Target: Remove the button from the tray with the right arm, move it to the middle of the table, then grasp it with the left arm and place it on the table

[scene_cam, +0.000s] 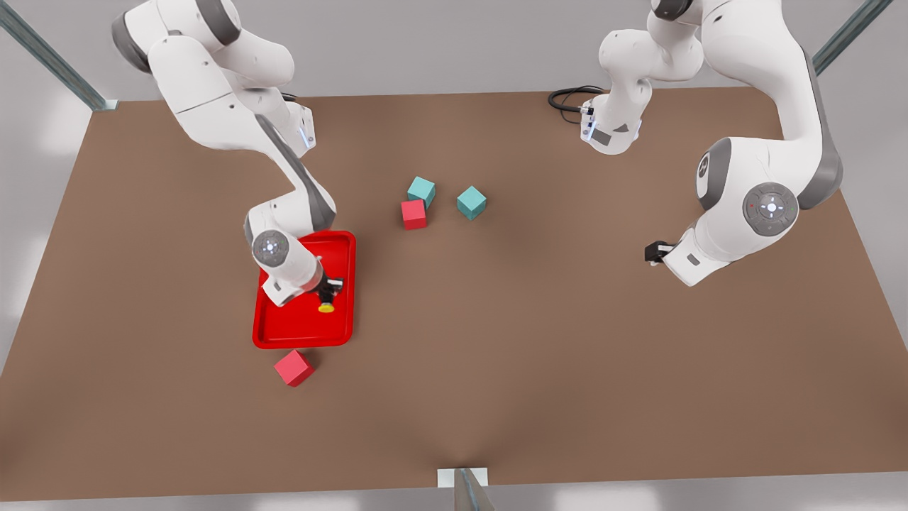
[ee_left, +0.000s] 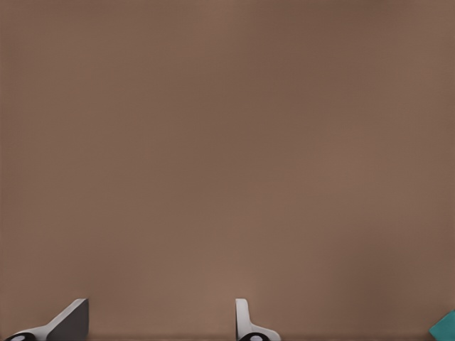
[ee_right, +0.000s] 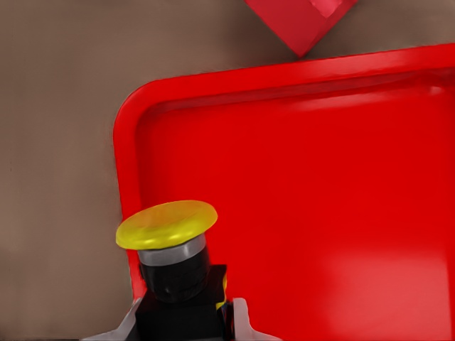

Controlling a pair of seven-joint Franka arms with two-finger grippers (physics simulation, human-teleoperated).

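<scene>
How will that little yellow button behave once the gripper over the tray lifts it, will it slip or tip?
The button looks rigid, so it likely won't flex. The right gripper closes on its black body under the wide yellow cap, which may stop it sliding down. It's tiny beside the tray, so probably light. The left gripper waits apart.

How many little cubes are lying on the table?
4: two teal cubes and a red cube mid-table, and another red cube just outside the tray. The arms could hide more.
</scene>
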